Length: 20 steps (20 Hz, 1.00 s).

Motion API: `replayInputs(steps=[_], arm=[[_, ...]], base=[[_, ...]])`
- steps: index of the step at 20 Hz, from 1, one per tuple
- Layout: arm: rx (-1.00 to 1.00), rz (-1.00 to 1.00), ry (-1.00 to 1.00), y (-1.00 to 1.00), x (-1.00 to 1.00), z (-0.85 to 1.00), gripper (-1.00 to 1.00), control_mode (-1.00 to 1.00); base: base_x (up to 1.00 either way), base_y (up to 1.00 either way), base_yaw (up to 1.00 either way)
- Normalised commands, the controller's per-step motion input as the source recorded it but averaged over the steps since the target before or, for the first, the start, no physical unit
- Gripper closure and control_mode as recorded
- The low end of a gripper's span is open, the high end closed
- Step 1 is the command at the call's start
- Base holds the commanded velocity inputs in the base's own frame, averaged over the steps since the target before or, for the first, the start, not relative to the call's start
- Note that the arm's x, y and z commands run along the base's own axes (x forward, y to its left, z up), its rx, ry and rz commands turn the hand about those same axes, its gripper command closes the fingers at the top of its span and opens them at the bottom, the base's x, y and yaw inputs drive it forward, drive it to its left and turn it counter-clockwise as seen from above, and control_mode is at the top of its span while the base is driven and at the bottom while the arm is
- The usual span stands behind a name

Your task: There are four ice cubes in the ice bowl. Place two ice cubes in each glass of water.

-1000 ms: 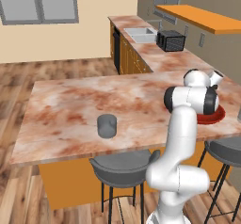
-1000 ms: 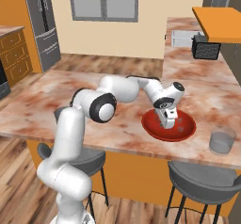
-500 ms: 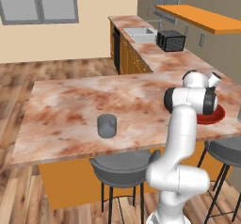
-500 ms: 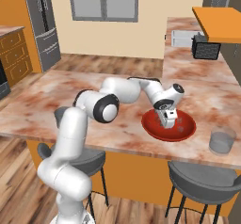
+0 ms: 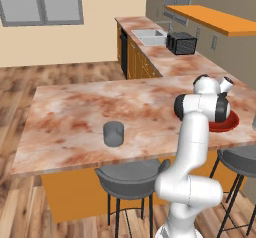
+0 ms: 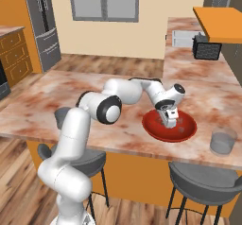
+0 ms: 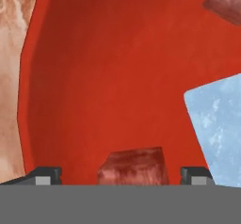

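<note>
Hand view: gripper (image 7: 120, 173), jaws spread wide, remains low inside the ice bowl (image 7: 94, 77), an ice cube (image 7: 134, 166) between its fingertips; only the arm has shifted slightly since earlier.

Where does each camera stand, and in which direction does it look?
Left base view: behind the arm on its left, facing forward and down over the counter; the white arm rises at lower right, and one glass stands on the counter.
Right base view: behind on its right; the arm rises at lower left, the tool over the bowl.
Hand view: on the hand, looking into the bowl at a cube.
Both base views share counter and bowl.
</note>
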Motion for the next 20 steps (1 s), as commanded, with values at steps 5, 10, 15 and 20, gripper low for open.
replayInputs(steps=[5, 10, 15, 20], arm=[[0.00, 0.00, 0.00, -0.04, 0.14, -0.29, -1.00, -1.00], [0.00, 0.00, 0.00, -0.05, 0.06, -0.36, -1.00, -1.00], [0.00, 0.00, 0.00, 0.00, 0.00, -0.52, -1.00, -1.00], [0.00, 0.00, 0.00, -0.01, 0.00, -0.59, -1.00, -1.00]], base=[[0.00, 0.00, 0.00], [0.00, 0.00, 0.00], [0.00, 0.00, 0.00], [0.00, 0.00, 0.00]])
